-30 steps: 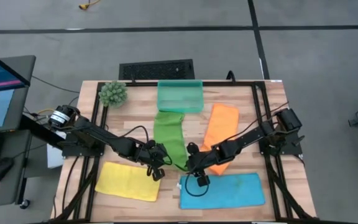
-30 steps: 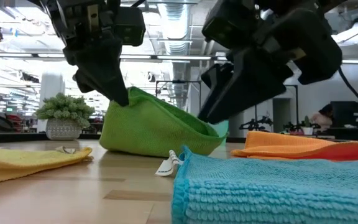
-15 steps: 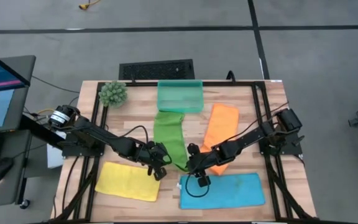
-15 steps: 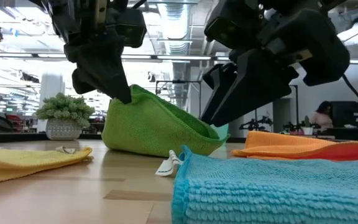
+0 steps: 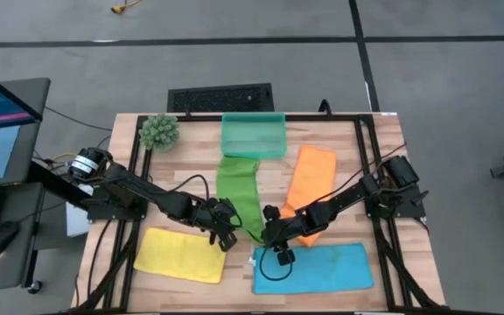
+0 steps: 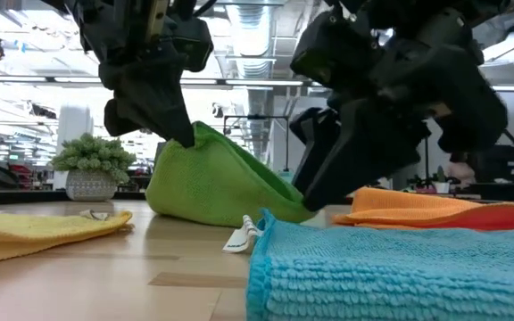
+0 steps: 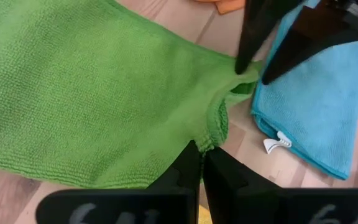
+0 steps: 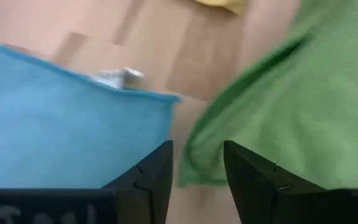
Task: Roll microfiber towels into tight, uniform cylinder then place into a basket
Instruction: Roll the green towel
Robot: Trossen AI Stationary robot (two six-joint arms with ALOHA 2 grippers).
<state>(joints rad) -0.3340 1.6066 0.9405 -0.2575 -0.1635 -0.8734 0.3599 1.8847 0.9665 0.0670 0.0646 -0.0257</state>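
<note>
The green microfiber towel [image 5: 240,191] lies lengthwise in the table's middle, its far end at the near side of the teal basket [image 5: 253,134]. My left gripper [image 5: 225,233] is shut on the towel's near left corner, which stands raised in the low view. My right gripper [image 8: 197,148] is open, slanting down, with its fingers on either side of the towel's near right corner [image 8: 199,167]; I cannot tell whether they touch it. The yellow [image 5: 180,254], blue [image 5: 315,268] and orange [image 5: 311,185] towels lie flat. My left gripper pinches the green towel's near edge at its left corner [image 7: 207,138] between its two shut fingers. The fingers slant down from the table's left. That corner is lifted off the table [image 6: 186,143]; the towel's remaining length lies on the wood.
A spiky green plant ball [image 5: 158,131] sits at the far left corner. A black frame rail [image 5: 364,166] runs round the table top. A white tag [image 6: 242,234] of the blue towel lies just near of the green one. Bare wood shows between the towels.
My right gripper has sunk a little toward the green towel's near right corner, its fingers still apart. My left gripper has stayed in place and rolled slightly, keeping its hold on the raised corner.
</note>
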